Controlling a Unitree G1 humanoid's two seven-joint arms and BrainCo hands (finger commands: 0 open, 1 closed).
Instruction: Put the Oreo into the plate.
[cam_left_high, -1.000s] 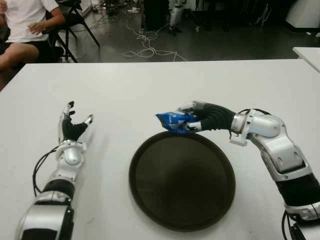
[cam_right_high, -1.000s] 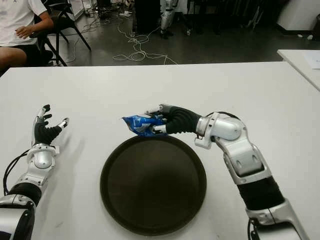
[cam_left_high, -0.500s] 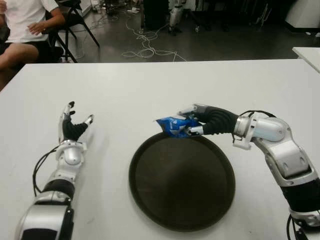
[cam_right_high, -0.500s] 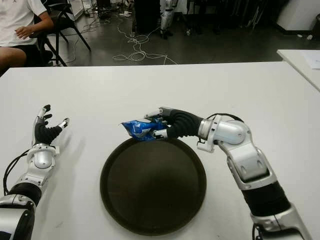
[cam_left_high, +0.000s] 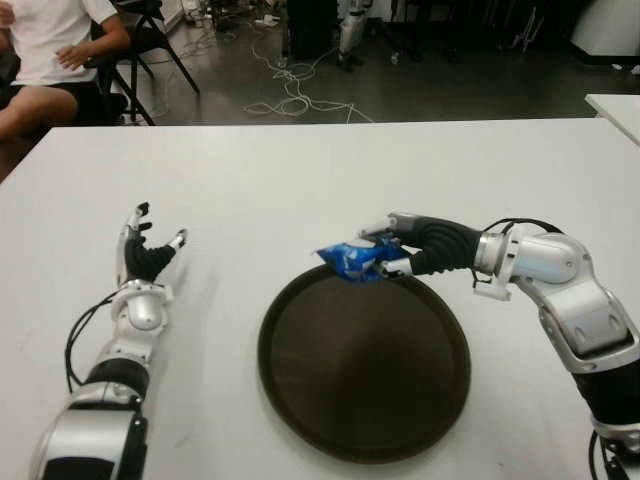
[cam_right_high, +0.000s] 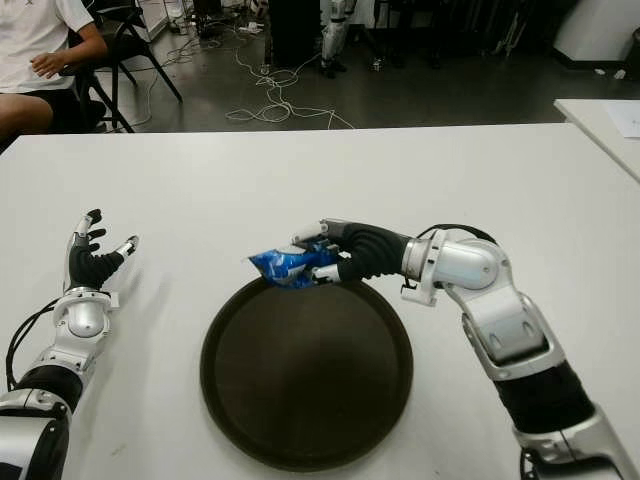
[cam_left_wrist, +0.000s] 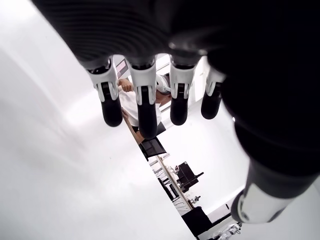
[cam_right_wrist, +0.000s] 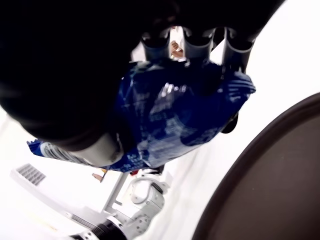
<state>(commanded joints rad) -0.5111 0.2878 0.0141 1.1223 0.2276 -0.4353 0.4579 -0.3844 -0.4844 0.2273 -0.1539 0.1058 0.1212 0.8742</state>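
My right hand (cam_left_high: 392, 252) is shut on a blue Oreo packet (cam_left_high: 350, 260), holding it just above the far rim of the dark round plate (cam_left_high: 363, 420). In the right wrist view the packet (cam_right_wrist: 170, 115) is wrapped by my fingers, with the plate's rim (cam_right_wrist: 280, 165) beside it. My left hand (cam_left_high: 148, 250) shows at the left of the white table (cam_left_high: 300, 170), fingers spread and holding nothing; the left wrist view shows its fingers (cam_left_wrist: 145, 100) straight and bare.
A person in a white shirt (cam_left_high: 45, 40) sits on a chair beyond the table's far left corner. Cables (cam_left_high: 290, 95) lie on the dark floor behind. Another white table edge (cam_left_high: 615, 105) shows at the far right.
My right hand has carried the Oreo packet to the right and nearer, from beyond the plate's far rim to over that rim. The left hand has not moved.
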